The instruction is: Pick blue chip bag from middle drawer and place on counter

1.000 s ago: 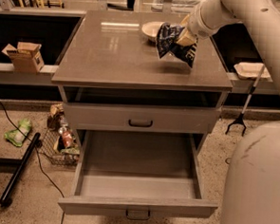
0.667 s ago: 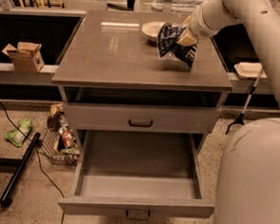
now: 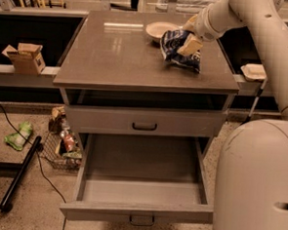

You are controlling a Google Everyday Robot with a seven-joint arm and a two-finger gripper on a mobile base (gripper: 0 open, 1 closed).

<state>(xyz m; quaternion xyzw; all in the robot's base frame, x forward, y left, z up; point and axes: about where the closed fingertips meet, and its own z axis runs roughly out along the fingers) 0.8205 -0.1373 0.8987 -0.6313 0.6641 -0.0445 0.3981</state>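
One white arm reaches in from the upper right, and its gripper sits over the back right part of the counter, its tan fingers opening at the upper part of the blue chip bag. The bag lies crumpled below the fingers, resting on the counter's surface. A pale bowl stands just beside it on the left. Below, the middle drawer is pulled fully out, under a shut drawer with a black handle. A cardboard box sits on the left ledge, and a green packet lies on the floor.
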